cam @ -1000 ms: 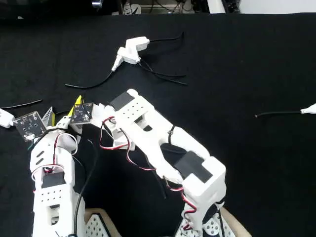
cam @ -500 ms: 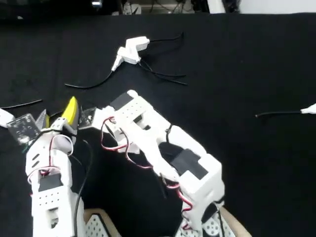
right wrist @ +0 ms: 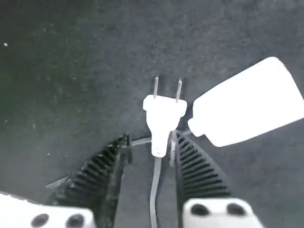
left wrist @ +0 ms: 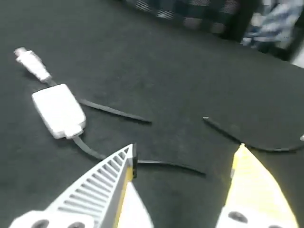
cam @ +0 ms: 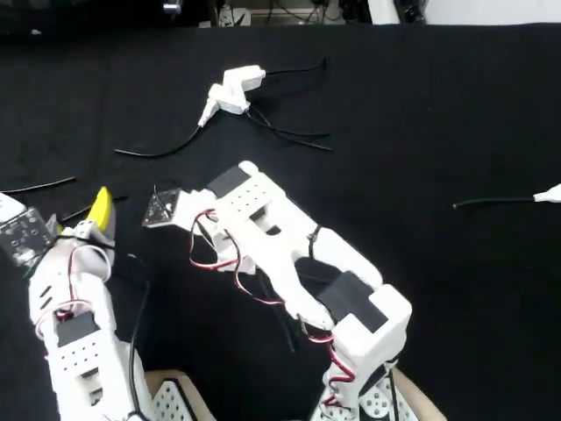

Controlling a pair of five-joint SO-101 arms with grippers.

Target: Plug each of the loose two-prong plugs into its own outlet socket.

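Note:
Between the black fingers of my right gripper (right wrist: 149,140) lies a white two-prong plug (right wrist: 164,114), prongs pointing away, cord trailing back. The jaws are open, with a gap on one side of the plug. A white outlet socket (right wrist: 247,102) lies right beside the plug. My left gripper (left wrist: 185,152) is open over bare cloth, with a white socket block (left wrist: 57,111) and a small white plug (left wrist: 31,61) farther off. In the high view its yellow finger (cam: 101,210) is at the left. A white socket and plug cluster (cam: 232,92) lies at the back.
The table is covered in black cloth (cam: 421,114). Thin black cords (cam: 289,133) run from the back cluster. Another white plug (cam: 550,193) with a black cord lies at the right edge. A white piece (cam: 7,203) sits at the left edge. The right arm (cam: 289,254) crosses the middle.
The left arm has swung left and drawn back, carrying its yellow finger away from the right arm's wrist. The right arm has shifted slightly to the right.

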